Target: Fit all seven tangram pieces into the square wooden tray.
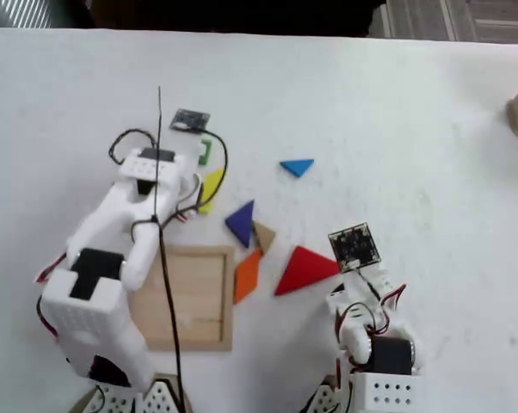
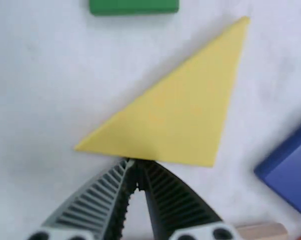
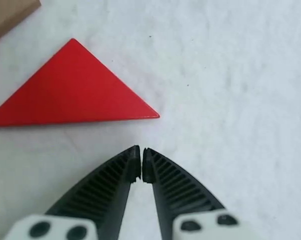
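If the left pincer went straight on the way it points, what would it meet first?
The yellow triangle, whose edge lies right ahead of the left pincer; depth is unclear, so it might pass just above. The green piece lies farther on.

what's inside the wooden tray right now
The tray shows bare wood on its visible floor, no pieces. The left arm covers its left side, so that part cannot be checked.

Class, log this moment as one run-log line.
pieces: outside tray | left gripper: shut, at yellow triangle | right gripper: shut, beside red triangle
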`<state>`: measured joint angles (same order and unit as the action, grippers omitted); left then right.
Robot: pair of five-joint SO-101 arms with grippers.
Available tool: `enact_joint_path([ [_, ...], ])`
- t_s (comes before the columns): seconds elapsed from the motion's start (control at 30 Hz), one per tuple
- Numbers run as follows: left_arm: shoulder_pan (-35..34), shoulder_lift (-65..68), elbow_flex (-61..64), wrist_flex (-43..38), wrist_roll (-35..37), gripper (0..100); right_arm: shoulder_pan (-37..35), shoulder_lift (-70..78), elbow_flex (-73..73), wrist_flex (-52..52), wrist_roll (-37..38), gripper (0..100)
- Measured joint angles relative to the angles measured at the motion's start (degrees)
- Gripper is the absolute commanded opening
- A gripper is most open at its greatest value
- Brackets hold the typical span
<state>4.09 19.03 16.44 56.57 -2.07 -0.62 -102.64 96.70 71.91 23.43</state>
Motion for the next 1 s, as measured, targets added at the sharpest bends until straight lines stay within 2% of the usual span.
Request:
enact_joint_path([
  [0.27,2.90,3.08,-4.75,-0.09,0.00,2,0.00,0.00,0.00,0.00,0.00,1.8],
  [0.47,3.69,0.09,-4.75,0.79,0.00,2,0.00,0.00,0.00,0.00,0.00,1.8],
  [0.63,-0.26,-5.63,-6.51,0.53,0.00,2,0.00,0.00,0.00,0.00,0.00,1.8],
  [0.83,-2.37,-4.40,-15.56,0.44,1.41,2,0.00,0.00,0.00,0.00,0.00,1.8],
  [1.0,-4.22,6.77,-28.66,0.44,6.68,2,0.00,0.00,0.00,0.00,0.00,1.8],
])
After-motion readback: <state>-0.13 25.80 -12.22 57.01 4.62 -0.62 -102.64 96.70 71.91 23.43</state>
